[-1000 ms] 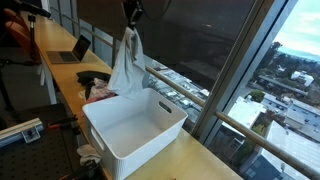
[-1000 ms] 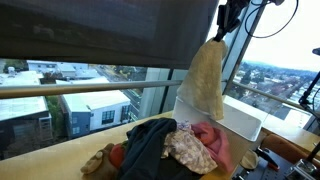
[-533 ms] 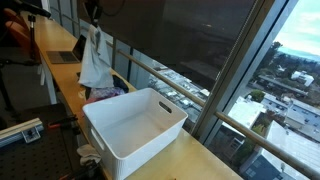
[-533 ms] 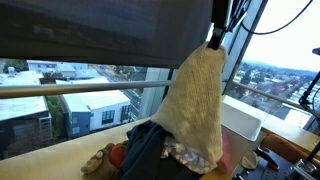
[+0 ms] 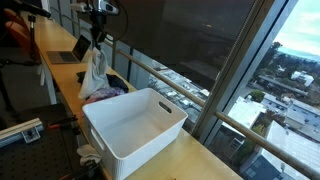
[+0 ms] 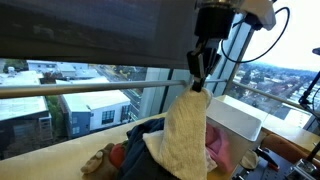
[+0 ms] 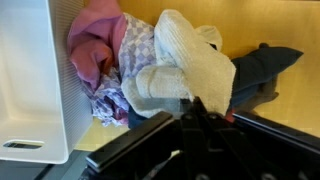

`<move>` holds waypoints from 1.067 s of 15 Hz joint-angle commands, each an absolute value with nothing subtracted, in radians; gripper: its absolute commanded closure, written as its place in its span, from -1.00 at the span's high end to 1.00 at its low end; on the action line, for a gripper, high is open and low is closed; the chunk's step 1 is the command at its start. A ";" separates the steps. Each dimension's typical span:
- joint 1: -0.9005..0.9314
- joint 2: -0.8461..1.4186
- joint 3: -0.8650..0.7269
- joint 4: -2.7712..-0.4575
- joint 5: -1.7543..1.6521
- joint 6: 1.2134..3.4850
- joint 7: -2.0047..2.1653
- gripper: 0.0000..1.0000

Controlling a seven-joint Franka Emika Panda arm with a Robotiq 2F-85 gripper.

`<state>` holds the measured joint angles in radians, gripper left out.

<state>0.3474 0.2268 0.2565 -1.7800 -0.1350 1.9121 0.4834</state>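
My gripper [image 6: 198, 84] is shut on the top of a cream-white towel [image 6: 186, 135] that hangs down from it onto a pile of clothes [image 6: 150, 150]. In an exterior view the towel [image 5: 94, 70] hangs over the pile [image 5: 105, 94] just beyond the white basket [image 5: 135, 125]. In the wrist view the towel [image 7: 185, 65] drapes over pink [image 7: 95, 45], patterned and dark navy [image 7: 262, 70] garments, and the gripper [image 7: 192, 108] fingers pinch its near edge. The basket's wall [image 7: 30, 90] shows at the left.
The basket and clothes sit on a long wooden counter [image 5: 190, 160] along tall windows. A laptop [image 5: 72, 52] sits farther along the counter. A window rail [image 5: 170, 80] runs close behind the basket. Another cloth [image 5: 90, 155] lies at the basket's near side.
The gripper has carried the towel away from above the basket to over the clothes pile and lowered it, so the towel's bottom now rests on the pile.
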 commanded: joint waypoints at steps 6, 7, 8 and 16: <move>0.287 0.254 0.177 -1.767 -0.107 1.903 0.439 0.16; 0.265 0.235 0.164 -1.793 -0.094 1.912 0.423 0.33; 0.241 0.214 0.152 -1.826 -0.084 1.923 0.407 0.46; 0.082 -0.035 0.041 -2.265 -0.127 2.094 0.361 1.00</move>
